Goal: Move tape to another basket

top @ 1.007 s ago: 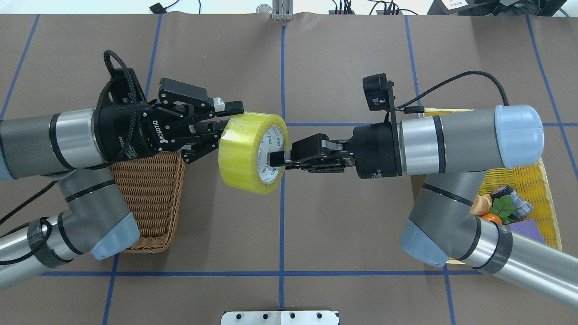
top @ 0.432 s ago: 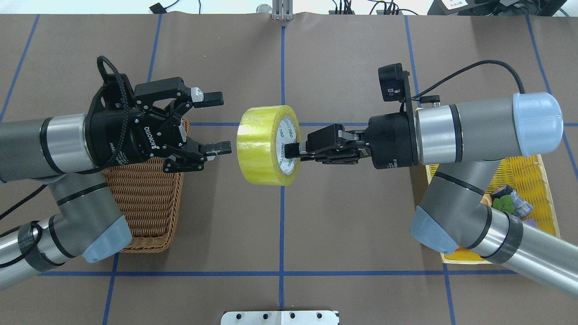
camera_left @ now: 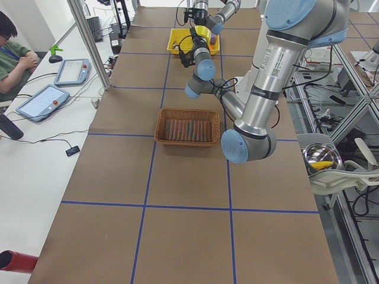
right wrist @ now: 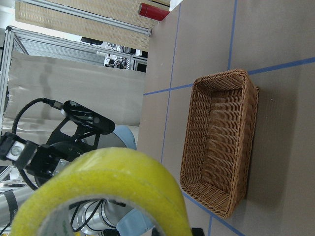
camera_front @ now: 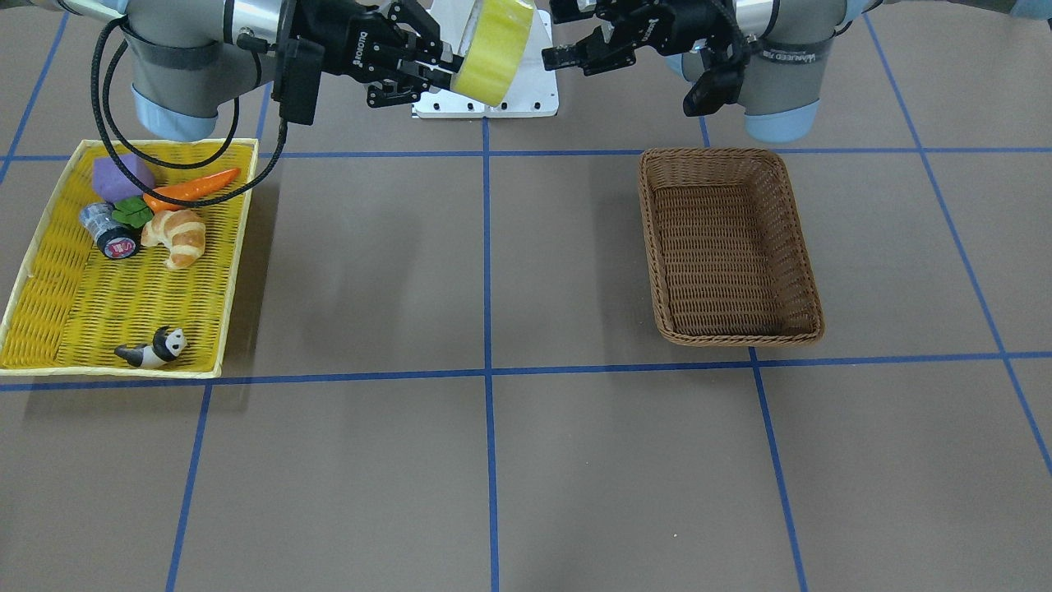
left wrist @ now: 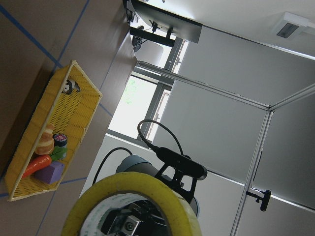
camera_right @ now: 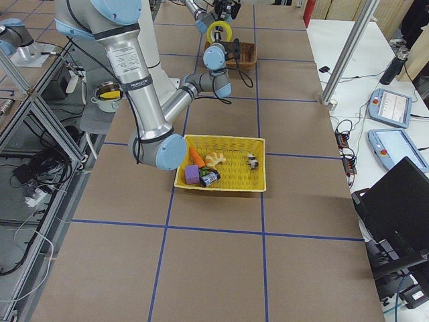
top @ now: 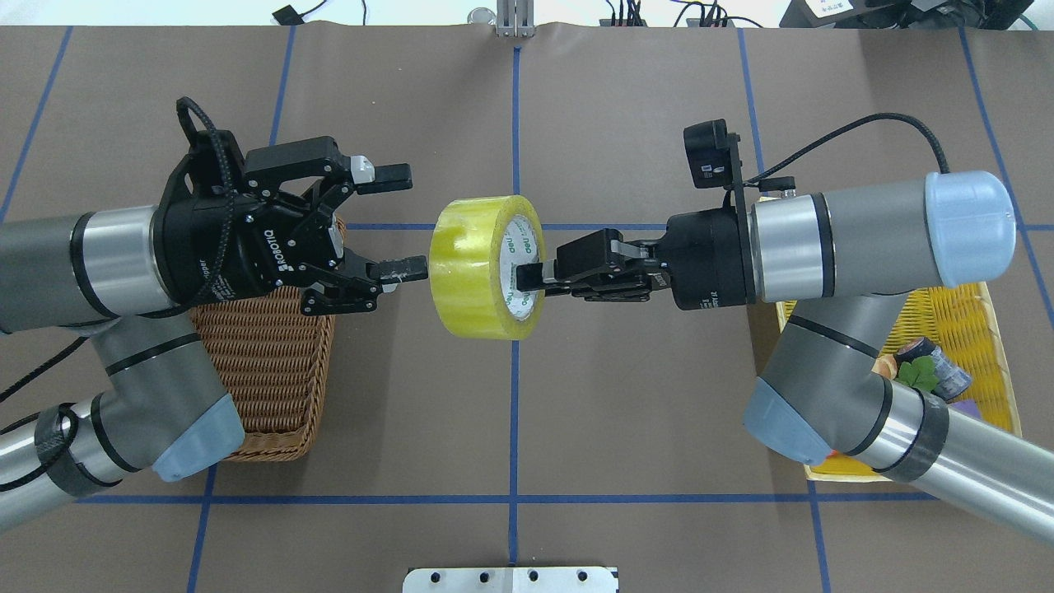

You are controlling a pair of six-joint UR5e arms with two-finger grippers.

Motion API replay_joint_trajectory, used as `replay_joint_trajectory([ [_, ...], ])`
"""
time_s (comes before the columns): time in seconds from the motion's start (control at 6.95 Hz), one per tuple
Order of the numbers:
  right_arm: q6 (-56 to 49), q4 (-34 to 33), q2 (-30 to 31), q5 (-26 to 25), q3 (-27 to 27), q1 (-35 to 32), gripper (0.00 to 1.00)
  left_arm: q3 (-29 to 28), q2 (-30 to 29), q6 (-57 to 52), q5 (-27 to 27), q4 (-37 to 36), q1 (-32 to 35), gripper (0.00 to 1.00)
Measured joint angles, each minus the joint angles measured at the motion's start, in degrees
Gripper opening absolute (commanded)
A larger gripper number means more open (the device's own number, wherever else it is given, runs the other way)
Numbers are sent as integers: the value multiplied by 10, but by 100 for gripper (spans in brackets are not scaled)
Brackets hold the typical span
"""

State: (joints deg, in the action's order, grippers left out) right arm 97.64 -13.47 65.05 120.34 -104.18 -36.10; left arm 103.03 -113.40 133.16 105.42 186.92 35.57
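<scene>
**Tape held in mid-air between the two arms, over the centre line of the bench.**
The right gripper (top: 527,277) is clenched on the wall of the tape (top: 484,268), with one finger inside the white core. The left gripper (top: 409,221) is spread wide just beside the roll's outer face. The brown basket (camera_front: 723,247) lies under the left arm with nothing in it. The yellow tray (camera_front: 49,271) lies well apart at the other end, holding a croissant (camera_front: 175,236), a carrot (camera_front: 193,187), a purple block (camera_front: 122,175), a small can (camera_front: 108,232) and a panda figure (camera_front: 156,347). The bench (camera_front: 493,460) is brown with blue grid lines (camera_front: 486,329), and a bare span runs between basket and tray.
</scene>
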Motion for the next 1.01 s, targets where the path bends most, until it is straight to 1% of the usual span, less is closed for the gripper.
replay_joint_trajectory([
  [0.14, -1, 0, -2, 0, 4, 1, 0, 0, -1, 0, -1, -1, -1, 82],
  [0.29, -2, -1, -3, -1, 7, 2, 0, 0, -3, 0, -1, -1, -2, 78],
  [0.86, -2, -1, -14, -2, 9, 8, 0, -2, -8, -1, -2, -2, -7, 76],
  [1.01, -2, -1, -15, -3, 9, 11, 0, -2, -8, -1, -2, -2, -7, 41],
])
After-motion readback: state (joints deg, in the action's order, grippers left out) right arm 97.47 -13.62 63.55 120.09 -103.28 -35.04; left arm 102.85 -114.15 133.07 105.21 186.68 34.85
